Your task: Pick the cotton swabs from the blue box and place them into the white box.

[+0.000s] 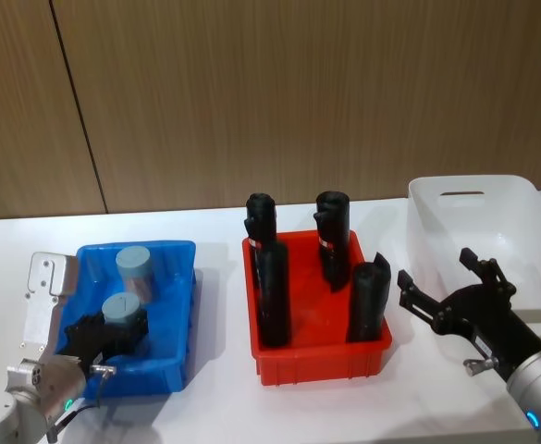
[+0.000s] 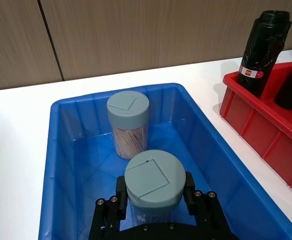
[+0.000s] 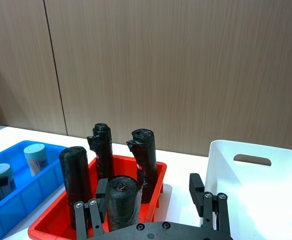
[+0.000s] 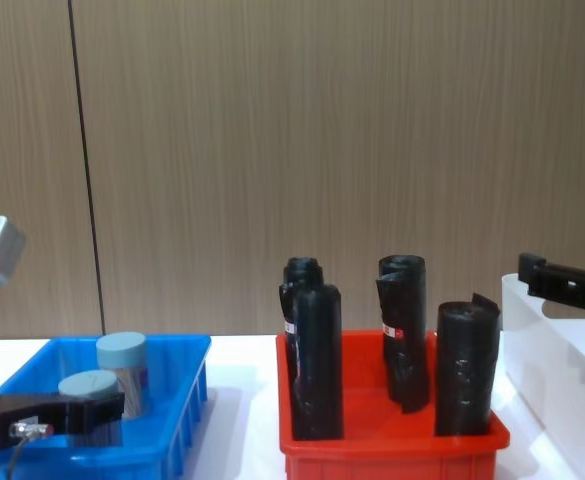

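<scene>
My left gripper (image 1: 120, 326) is reaching down into the blue box (image 1: 182, 305), and its two black fingers (image 2: 120, 194) are pressing on both sides of the near tub (image 2: 153, 179) of cotton swabs, so it is clamping this tub. The near tub is standing upright at the front part of the blue box, with its pale lid on top. The far tub (image 2: 128, 112) is standing upright just behind it, closer to the back wall, and nothing is touching it. My right gripper (image 1: 436, 270) is hovering with its fingers wide apart, beside the front left corner of the white box (image 1: 520, 208). Between the two boxes the red box (image 1: 321, 356) is sitting on the white table (image 1: 224, 407), and four black rolls (image 1: 273, 287) are standing in it.
</scene>
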Robot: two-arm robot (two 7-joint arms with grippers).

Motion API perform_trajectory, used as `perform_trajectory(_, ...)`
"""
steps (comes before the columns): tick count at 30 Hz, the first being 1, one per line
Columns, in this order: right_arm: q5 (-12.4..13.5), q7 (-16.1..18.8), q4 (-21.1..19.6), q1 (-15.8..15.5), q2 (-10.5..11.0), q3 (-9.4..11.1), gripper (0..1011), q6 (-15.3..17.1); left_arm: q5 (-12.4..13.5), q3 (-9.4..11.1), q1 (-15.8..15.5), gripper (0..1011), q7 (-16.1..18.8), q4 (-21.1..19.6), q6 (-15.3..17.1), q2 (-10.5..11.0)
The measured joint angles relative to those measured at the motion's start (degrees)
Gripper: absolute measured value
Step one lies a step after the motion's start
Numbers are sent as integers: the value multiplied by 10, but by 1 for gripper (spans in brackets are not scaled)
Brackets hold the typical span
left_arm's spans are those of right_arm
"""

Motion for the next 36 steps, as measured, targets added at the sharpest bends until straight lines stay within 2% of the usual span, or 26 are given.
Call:
perform_trajectory(10, 0, 0, 0, 0, 0, 0, 1002, 0, 11, 1, 11, 660, 8, -23, -22, 3)
perform_trajectory(18, 0, 0, 0, 0, 0, 0, 1001, 0, 23, -2, 30, 660, 1, -70, -51, 15)
perform_trajectory(28, 0, 0, 0, 0, 0, 0, 1002, 0, 28, -9, 47, 660, -47, -123, -71, 33)
perform_trajectory(36, 0, 0, 0, 0, 0, 0, 1001, 0, 20, -14, 54, 660, -108, -153, -78, 46)
